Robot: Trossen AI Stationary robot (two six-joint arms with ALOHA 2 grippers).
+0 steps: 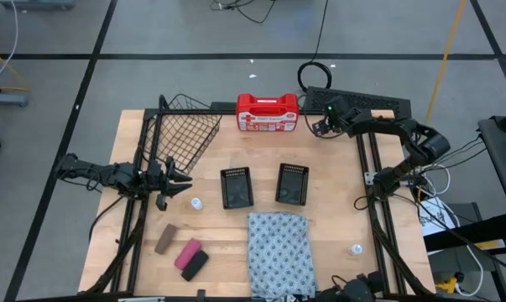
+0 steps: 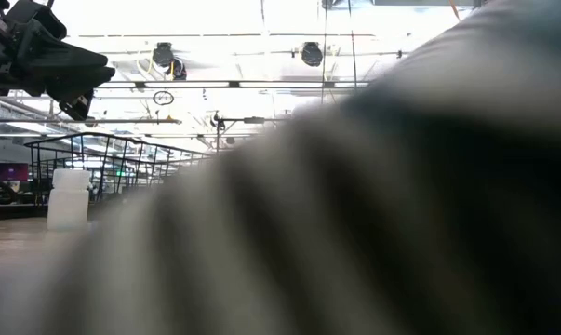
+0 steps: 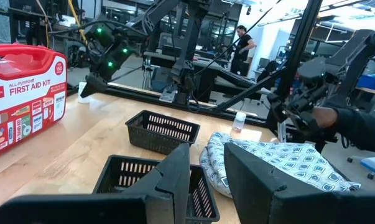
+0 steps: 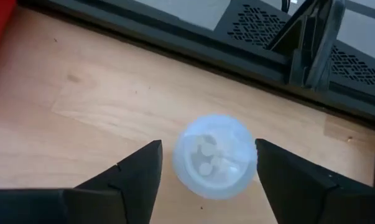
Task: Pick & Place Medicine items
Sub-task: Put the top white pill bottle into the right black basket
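- Progress looked early: both black mesh trays (image 1: 237,187) sat empty.
- Right gripper (image 4: 206,168), spread, straddled a whitish bottle (image 4: 215,155) beside the first aid kit (image 1: 268,112).
- Left gripper (image 1: 182,182), slightly open, waited near another bottle (image 1: 197,203); blocks (image 1: 182,253) untouched.

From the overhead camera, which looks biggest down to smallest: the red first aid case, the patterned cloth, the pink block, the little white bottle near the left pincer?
1. Patterned cloth
2. Red first aid case
3. Pink block
4. White bottle

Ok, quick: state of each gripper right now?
Left gripper: slightly open, empty, beside a small bottle.
Right gripper: open, straddling a whitish round bottle, not gripped.
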